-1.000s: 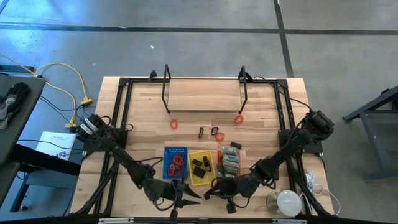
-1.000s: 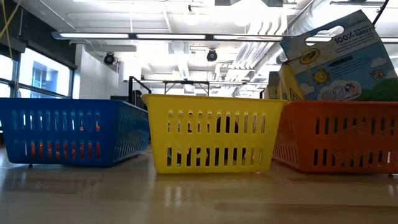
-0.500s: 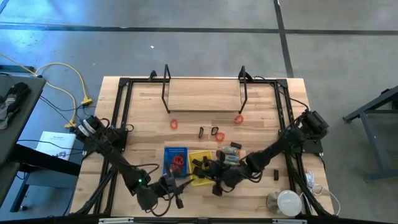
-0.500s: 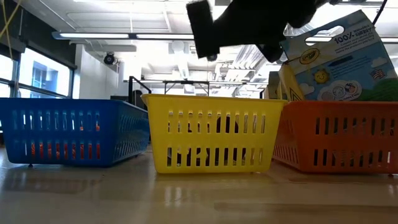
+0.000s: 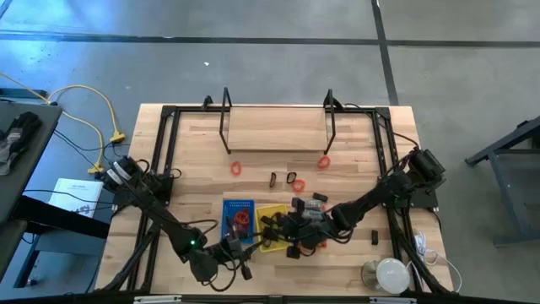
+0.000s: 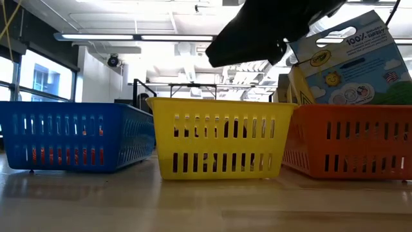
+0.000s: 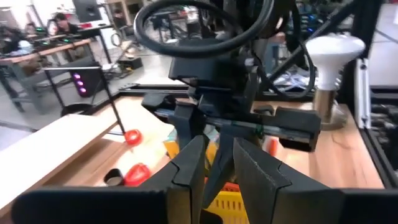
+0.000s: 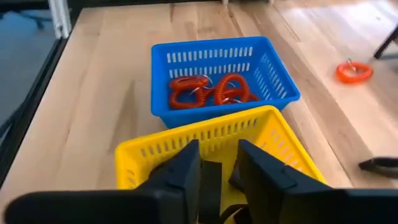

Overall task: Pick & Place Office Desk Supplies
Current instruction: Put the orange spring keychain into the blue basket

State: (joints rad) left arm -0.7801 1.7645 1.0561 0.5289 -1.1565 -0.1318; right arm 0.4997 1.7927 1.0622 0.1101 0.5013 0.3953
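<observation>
**Left claw** (image 7: 216, 149) – I hang at the near edge of the surface (image 5: 194, 143), just beside the blue tray (image 8: 273, 74). I am spread a little and carry nothing. This looks like a waiting post, close to the trays and right up against my partner's claw.

**Blue tray.** It holds red coiled loops (image 8: 208, 90) and nothing else that I can see, so I judge the sorting to go by kind, with red here.

**Yellow tray** (image 8: 186, 134). It stands touching or just beside the blue one. My right claw (image 8: 217, 162) hovers directly over it, pointing down into it – the place for a drop. A dark shape sits at its tip, and I cannot tell whether the claw pinches a piece or has let go. The low view shows dark pieces through the slots, so black items seem to belong here.

**Orange tray** (image 6: 347, 142). It is the rightmost of the row, with a crayon box (image 6: 351, 58) standing up in it.

**Loose supplies.** Three red loops (image 5: 237, 168) (image 5: 324, 160) and two black clips (image 5: 272, 179) (image 5: 291, 179) lie beyond the trays, apart from each other. One small black piece (image 5: 375, 238) lies to the right of the row. These are not yet sorted, and they lie near enough for either claw.

**Round white object** (image 5: 392, 272). It sits in the near right corner and is no part of the sorting.
</observation>
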